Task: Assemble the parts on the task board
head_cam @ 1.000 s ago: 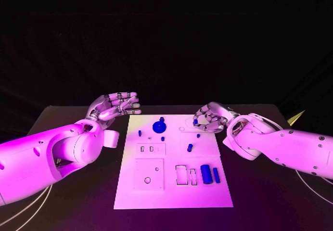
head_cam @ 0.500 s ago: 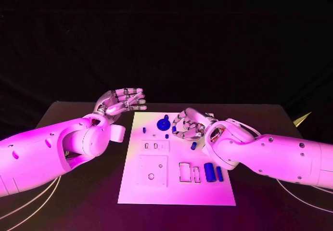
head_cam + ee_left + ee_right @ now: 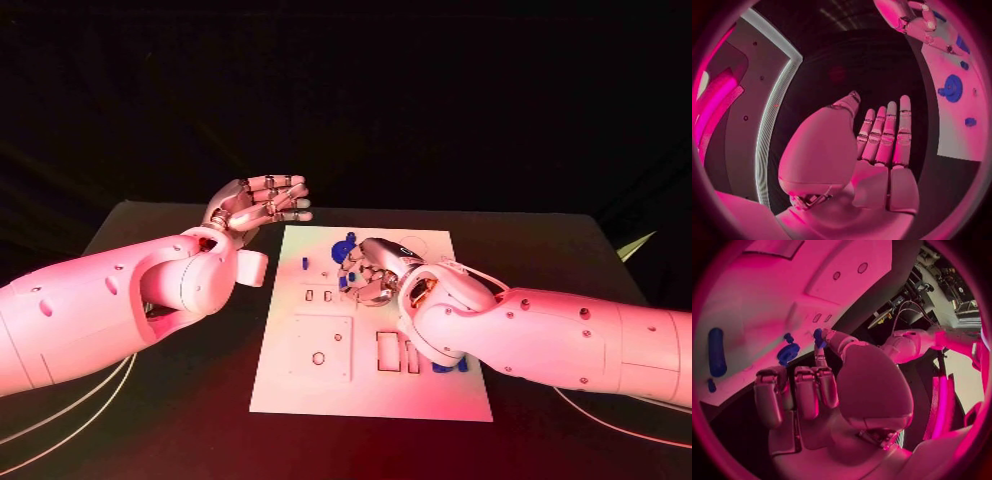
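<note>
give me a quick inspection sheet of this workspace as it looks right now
Surface: black table, with the white task board lying in its middle.
Job's things: blue disc part at the board's far end; blue cylinder lying on the board; other small blue parts around the board.
Clutter: nothing seen.
Hands: left hand raised off the board's left far corner, fingers straight, holding nothing; right hand over the board's far middle, pinching a small blue part at its fingertips.
Cables: pale cables trail under the left arm, and more under the right arm.
Surroundings: dark backdrop behind the table.
</note>
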